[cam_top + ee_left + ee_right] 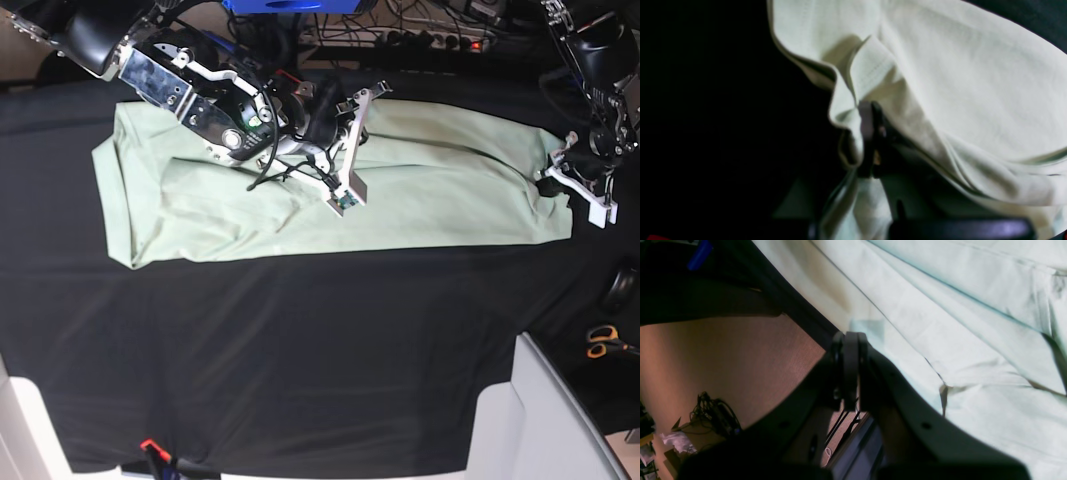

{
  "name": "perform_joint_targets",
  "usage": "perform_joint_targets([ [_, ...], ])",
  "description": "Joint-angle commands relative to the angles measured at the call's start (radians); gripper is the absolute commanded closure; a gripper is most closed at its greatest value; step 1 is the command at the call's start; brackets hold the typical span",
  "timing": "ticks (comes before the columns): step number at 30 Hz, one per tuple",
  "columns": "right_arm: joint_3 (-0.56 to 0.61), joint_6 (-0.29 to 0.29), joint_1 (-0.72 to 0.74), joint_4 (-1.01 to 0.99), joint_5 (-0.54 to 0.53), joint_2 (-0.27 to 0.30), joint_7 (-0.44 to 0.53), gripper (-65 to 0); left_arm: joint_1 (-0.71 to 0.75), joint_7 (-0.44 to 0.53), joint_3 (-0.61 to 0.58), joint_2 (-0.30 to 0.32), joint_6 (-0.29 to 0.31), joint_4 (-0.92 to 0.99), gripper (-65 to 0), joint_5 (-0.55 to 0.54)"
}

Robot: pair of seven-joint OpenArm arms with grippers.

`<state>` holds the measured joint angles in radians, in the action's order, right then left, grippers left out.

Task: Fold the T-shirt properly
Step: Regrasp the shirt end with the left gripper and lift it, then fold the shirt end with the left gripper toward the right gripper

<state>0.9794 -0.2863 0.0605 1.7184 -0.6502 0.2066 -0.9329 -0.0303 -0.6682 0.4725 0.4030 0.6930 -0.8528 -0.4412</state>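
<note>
The pale mint-green T-shirt lies as a long band across the black table cover. My left gripper is at the shirt's right end. The left wrist view shows the same gripper with dark fingers pressed together on a bunched fold of the T-shirt, and cloth drapes over and around the fingers. My right gripper reaches to the shirt's far edge near the middle. In the right wrist view this gripper is shut at the edge of the T-shirt. Whether cloth sits between its fingers cannot be told.
Orange-handled scissors lie at the right, off the cover. A white panel sits at the front right corner. Cables and a power strip run behind the table. The floor with cables shows past the far table edge.
</note>
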Motion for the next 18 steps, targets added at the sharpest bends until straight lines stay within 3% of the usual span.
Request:
perform_joint_targets([
  [1, -0.006, 0.006, 0.012, 0.015, -0.004, -0.006, 0.015, 0.0, -0.003, -0.005, 0.005, 0.015, 0.005, -0.039, 0.0, 0.005],
  [11, -0.007, 0.006, 0.019, 0.015, -0.004, 0.003, 0.018, 0.0, 0.172, -0.241, -0.001, 0.047, 0.005, -0.610, 0.0, 0.009],
  [15, -0.007, 0.006, 0.026, 0.015, -0.006, 0.001, 0.018, 0.0, 0.175, -0.370, -0.050, 0.007, 0.005, -0.725, 0.0, 0.097],
  [18, -0.007, 0.006, 0.031, 0.015, -0.009, 0.001, 0.018, 0.0, 0.177, -0.388, -0.117, -0.042, 0.005, -0.774, 0.0, 0.195],
])
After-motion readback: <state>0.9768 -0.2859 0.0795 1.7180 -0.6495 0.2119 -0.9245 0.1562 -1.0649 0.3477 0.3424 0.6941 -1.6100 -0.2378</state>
